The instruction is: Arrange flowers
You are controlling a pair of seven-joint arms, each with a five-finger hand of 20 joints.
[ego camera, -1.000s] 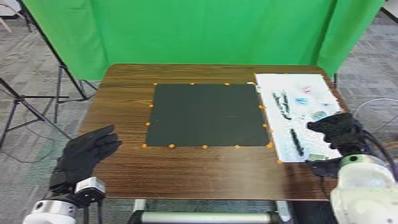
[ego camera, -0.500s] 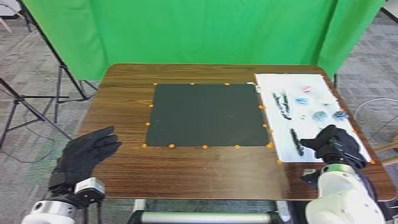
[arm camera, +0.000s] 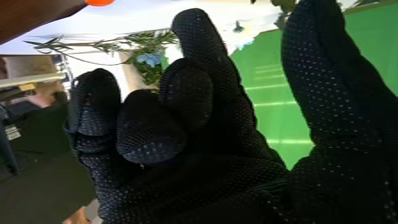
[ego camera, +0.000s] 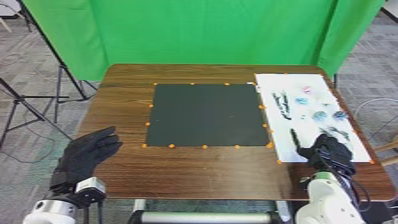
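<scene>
Right wrist view: blue flower [arm camera: 149, 59] beyond right hand [ego camera: 330, 151], thumb spread from loosely bent fingers.

My left arm comes in from the near left, its hand [ego camera: 82, 156] over the surface's near left corner, fingers loosely extended toward the far side. My right arm comes in from the near right; its hand [ego camera: 330, 150] is over the near right part, some fingers bent toward the palm, another straight, thumb [arm camera: 330, 75] straight and apart.

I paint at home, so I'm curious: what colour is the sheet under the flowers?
White; the sheet shows best in the head view.
</scene>
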